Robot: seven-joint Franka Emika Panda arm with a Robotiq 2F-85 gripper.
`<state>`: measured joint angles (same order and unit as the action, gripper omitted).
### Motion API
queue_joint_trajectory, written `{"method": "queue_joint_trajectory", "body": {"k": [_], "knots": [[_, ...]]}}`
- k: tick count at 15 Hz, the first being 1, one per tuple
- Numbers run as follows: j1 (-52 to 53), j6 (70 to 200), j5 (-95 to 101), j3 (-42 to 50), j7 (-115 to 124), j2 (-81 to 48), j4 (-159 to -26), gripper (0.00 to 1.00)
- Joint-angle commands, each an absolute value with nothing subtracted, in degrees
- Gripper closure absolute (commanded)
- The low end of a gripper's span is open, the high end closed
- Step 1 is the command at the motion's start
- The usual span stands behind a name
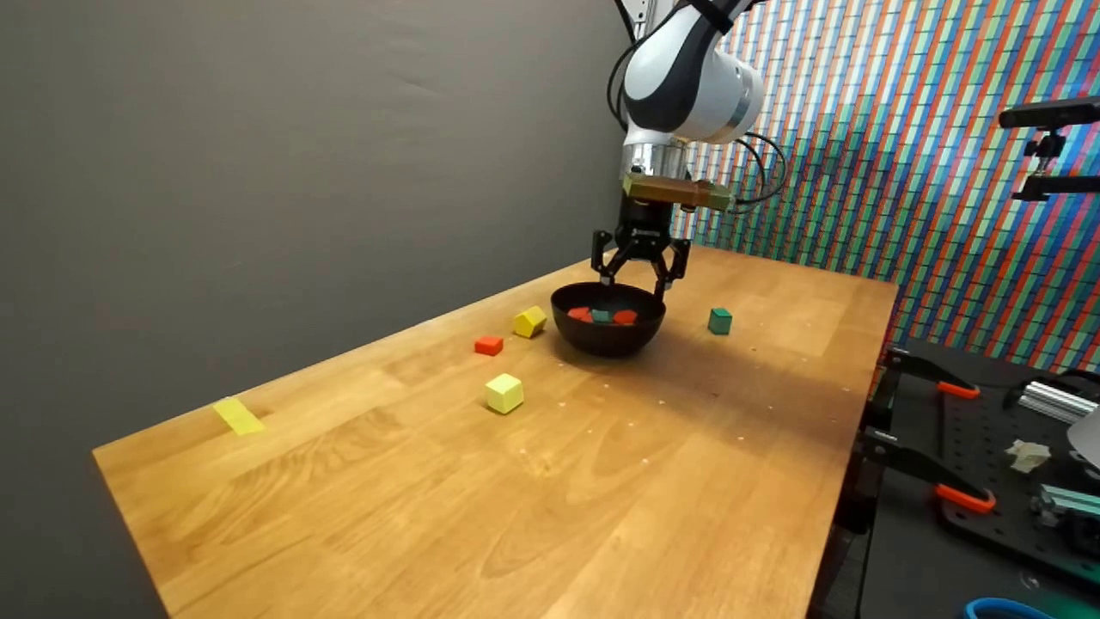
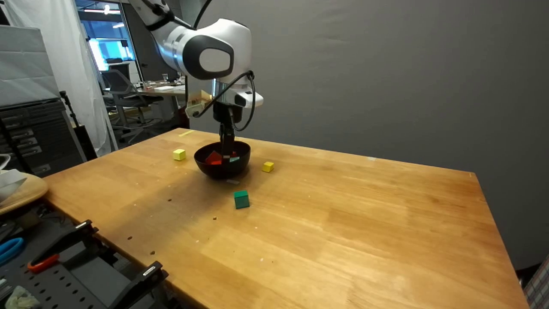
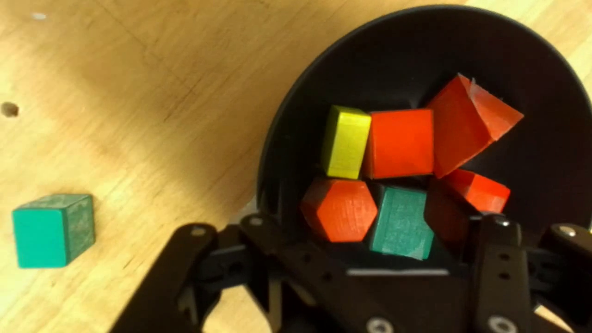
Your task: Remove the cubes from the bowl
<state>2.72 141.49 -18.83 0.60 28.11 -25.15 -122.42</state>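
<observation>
Fingers [image 3: 502, 259] well apart, nothing gripped, one close by bowl [image 1: 606, 342] rim. Some cubes [image 1: 504, 393] out on counter [image 1: 412, 516], rest bunched inside. Looking down from wrist, green cube [image 3: 401, 224] in there lies between them, long side seemingly crosswise to squeeze. Short-side pinch imo.

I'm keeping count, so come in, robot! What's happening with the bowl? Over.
Pincer open, at bowl. Several blocks inside: red, yellow, green. Crowded together, might block each other.
</observation>
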Motion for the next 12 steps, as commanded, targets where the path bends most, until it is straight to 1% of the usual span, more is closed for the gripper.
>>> {"method": "queue_joint_trajectory", "body": {"k": [1, 3, 4, 5, 6, 8, 9, 10, 12], "knots": [[9.36, 143.39, -6.03, 6.00, 35.45, -25.58, -122.03, 0.44], [12.09, 143.62, 0.88, 7.77, 38.96, -25.73, -121.58, 0.59], [13.23, 143.78, 4.05, 8.44, 40.52, -25.78, -121.35, 0.64], [14.24, 143.85, 7.08, 8.96, 41.88, -26.00, -120.98, 0.64], [14.83, 143.57, 9.35, 9.07, 42.84, -26.40, -120.42, 0.68], [15.08, 143.65, 11.65, 8.45, 43.84, -27.02, -119.77, 0.63], [15.13, 143.67, 12.23, 8.12, 44.13, -27.36, -119.49, 0.65], [15.21, 143.67, 12.65, 7.93, 44.24, -27.76, -119.28, 0.64], [15.32, 143.50, 12.95, 7.87, 44.28, -28.56, -118.95, 0.65]]}}
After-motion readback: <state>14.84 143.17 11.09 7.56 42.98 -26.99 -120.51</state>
